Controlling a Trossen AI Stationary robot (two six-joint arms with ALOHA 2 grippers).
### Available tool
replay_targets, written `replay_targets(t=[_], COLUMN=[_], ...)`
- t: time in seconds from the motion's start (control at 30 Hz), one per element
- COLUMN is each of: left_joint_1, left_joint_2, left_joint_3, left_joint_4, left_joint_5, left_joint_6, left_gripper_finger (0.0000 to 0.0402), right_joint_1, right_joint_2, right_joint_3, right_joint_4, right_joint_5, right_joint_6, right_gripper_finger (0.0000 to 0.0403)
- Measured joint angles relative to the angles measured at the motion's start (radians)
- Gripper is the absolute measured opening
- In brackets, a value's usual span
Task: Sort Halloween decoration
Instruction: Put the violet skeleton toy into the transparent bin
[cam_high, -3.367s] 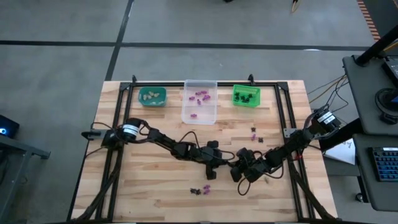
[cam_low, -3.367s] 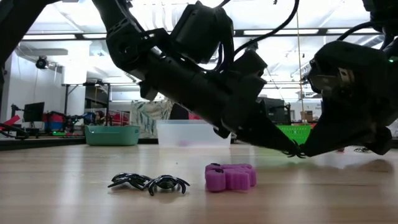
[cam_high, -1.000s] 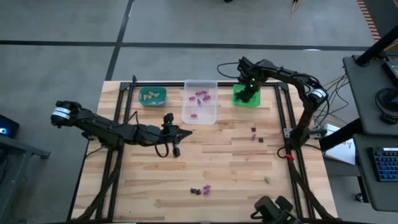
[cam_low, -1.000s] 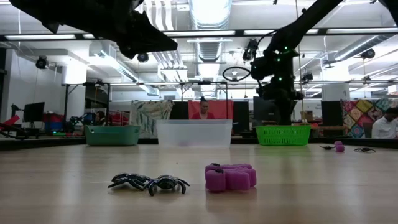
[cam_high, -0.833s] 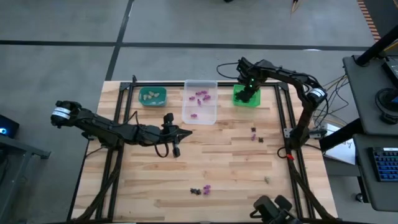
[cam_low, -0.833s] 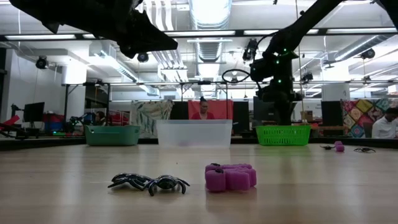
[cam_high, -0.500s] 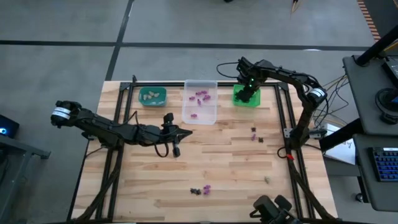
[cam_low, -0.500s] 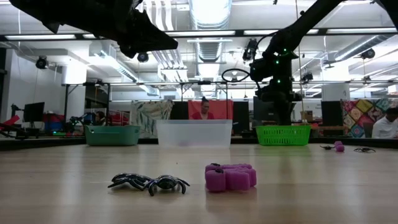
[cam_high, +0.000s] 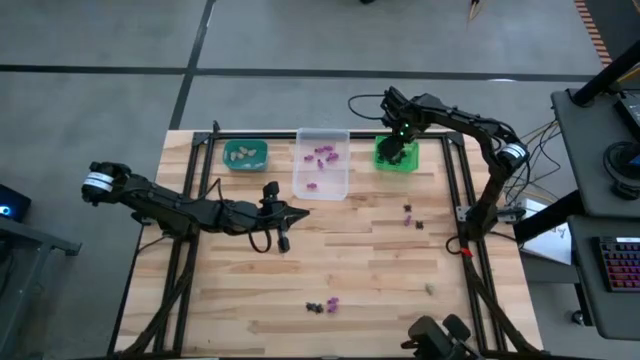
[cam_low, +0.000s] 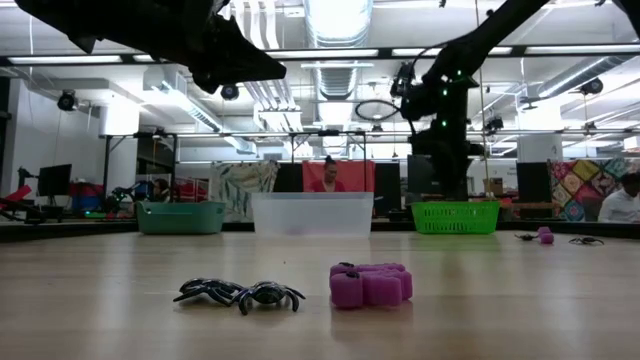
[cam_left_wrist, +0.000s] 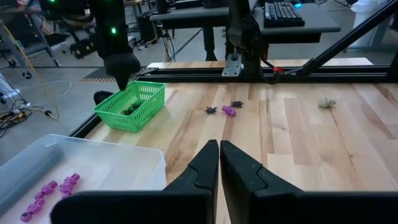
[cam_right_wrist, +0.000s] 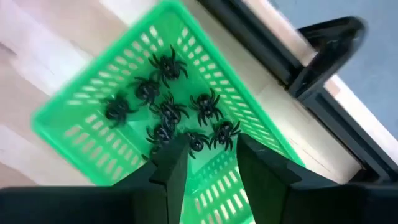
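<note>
1. I have the right gripper (cam_right_wrist: 205, 158) hanging over the green plastic mesh basket (cam_high: 397, 155) at the far edge of the wooden bench (cam_high: 370, 270). Its fingers (cam_right_wrist: 171, 165) stand apart with a clear gap and nothing between them.
2. Through that gap I see a cluster of small black plastic spiders (cam_right_wrist: 171, 112) lying on the basket floor.
3. My left gripper (cam_left_wrist: 219, 162) is raised over the middle of the bench, near the clear basin's nearer end. Its fingers are pressed together and carry nothing.
4. The clear plastic basin (cam_high: 321, 165) stands between the other two bins and holds several small purple plastic trinkets (cam_high: 321, 154).
5. The teal plastic bin (cam_high: 245, 155) is at the far left of the row, with pale beige pieces (cam_high: 243, 153) inside.
6. Still loose on the bench: a purple trinket (cam_low: 371, 285) just beside two black spiders (cam_low: 240, 293) near the front edge, another purple trinket with two black spiders (cam_high: 411, 215) towards the right side, and a pale beige piece (cam_high: 430, 289) near the front right.
7. In the low view a person (cam_low: 326, 176) shows far behind the clear basin.
</note>
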Motion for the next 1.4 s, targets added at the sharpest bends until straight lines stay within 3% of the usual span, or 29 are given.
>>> replay_targets(t=[0.23,0.47,0.7,1.0,1.3,1.4], left_joint_1=[0.0,0.0,0.0,0.0,-0.001,-0.004], left_joint_2=[0.0,0.0,0.0,0.0,0.0,0.0], left_joint_3=[0.0,0.0,0.0,0.0,0.0,0.0], left_joint_4=[0.003,0.008,0.01,0.014,0.015,0.015], left_joint_5=[0.002,0.002,0.002,0.003,0.003,0.003], left_joint_6=[-0.022,-0.029,-0.029,-0.055,-0.083,-0.087], left_gripper_finger=[0.0,0.0,0.0,0.0,0.0,0.0], right_joint_1=[0.085,0.276,0.486,0.661,0.853,0.896], right_joint_2=[-0.119,-0.204,-0.203,-0.163,-0.163,-0.163], right_joint_3=[0.002,0.002,0.002,-0.007,-0.101,-0.143], right_joint_4=[-0.048,-0.133,-0.13,-0.141,-0.208,-0.238], right_joint_5=[0.002,-0.002,-0.018,-0.142,-0.273,-0.268], right_joint_6=[0.106,0.221,0.3,0.368,0.449,0.519], right_gripper_finger=[0.0123,0.0123,0.0123,0.0123,0.0123,0.0123])
